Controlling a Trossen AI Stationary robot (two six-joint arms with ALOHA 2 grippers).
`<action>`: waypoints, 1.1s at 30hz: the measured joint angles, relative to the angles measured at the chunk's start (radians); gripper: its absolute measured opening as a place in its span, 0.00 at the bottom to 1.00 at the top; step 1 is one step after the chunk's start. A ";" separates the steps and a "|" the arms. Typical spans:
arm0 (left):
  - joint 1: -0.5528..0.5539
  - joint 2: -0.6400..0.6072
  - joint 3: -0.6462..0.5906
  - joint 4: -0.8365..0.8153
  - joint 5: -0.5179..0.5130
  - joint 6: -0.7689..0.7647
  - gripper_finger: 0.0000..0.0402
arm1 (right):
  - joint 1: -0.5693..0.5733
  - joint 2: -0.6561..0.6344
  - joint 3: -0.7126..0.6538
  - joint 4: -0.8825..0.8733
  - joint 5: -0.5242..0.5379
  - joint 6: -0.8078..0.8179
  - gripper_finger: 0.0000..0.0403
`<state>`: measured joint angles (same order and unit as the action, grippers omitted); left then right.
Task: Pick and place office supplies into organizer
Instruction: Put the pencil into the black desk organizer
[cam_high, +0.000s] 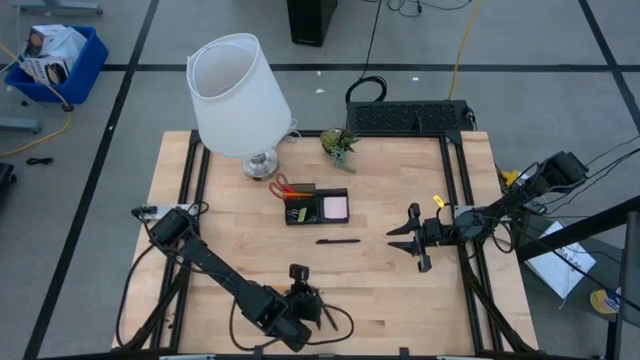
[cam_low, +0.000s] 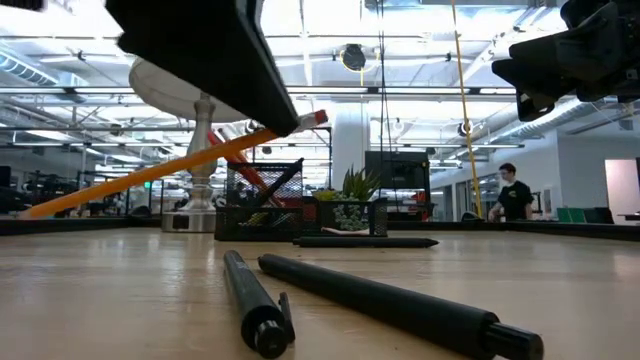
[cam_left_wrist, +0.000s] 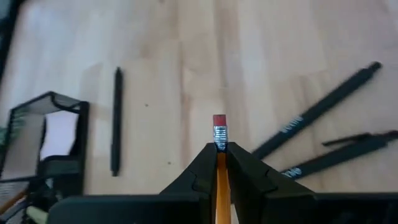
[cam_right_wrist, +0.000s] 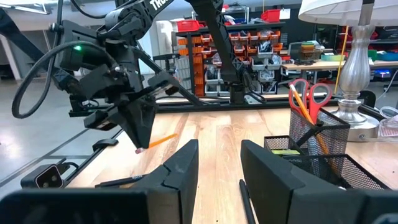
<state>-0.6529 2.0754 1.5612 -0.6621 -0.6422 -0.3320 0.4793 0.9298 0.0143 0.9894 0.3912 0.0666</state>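
My left gripper (cam_high: 308, 303) hangs near the table's front edge, shut on an orange pencil (cam_low: 150, 170) with a red eraser. Two black pens (cam_left_wrist: 317, 112) (cam_left_wrist: 348, 152) lie flat on the wood just beside it. A third pen (cam_high: 338, 241) lies in front of the black organizer (cam_high: 317, 207). The organizer holds a pink sticky-note pad (cam_high: 336, 207) and, in its cup, red-handled scissors (cam_right_wrist: 309, 93) and pencils. My right gripper (cam_high: 408, 238) waits open at the table's right, its fingers (cam_right_wrist: 186, 163) level and with nothing between them. My left gripper pinches the pencil between its two fingertips (cam_left_wrist: 202, 163), just behind the metal band at the eraser end (cam_left_wrist: 219, 138). The eraser (cam_left_wrist: 219, 121) sticks out beyond the tips. The fingers slant down from above. The pencil is lifted clear of the table and slants, its long shaft (cam_low: 100, 188) trailing back under the gripper.
A white-shaded lamp (cam_high: 240, 95) stands at the back left of the table, next to a small green plant (cam_high: 340, 143) and a black wire rack (cam_high: 410, 118) at the back. The three pens lie between the organizer and the front edge.
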 joint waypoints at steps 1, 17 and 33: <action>0.000 -0.001 0.000 0.000 -0.017 0.000 0.09 | 0.000 0.000 0.000 0.000 0.000 0.000 0.29; 0.055 -0.154 0.000 -0.024 -0.076 0.041 0.09 | 0.000 0.000 0.000 0.000 0.000 0.000 0.29; 0.229 -0.595 -0.392 0.452 -0.028 0.471 0.09 | 0.000 0.000 0.000 0.001 0.000 0.000 0.29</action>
<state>-0.4235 1.4807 1.1693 -0.2100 -0.6702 0.1393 0.4796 0.9296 0.0143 0.9900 0.3912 0.0662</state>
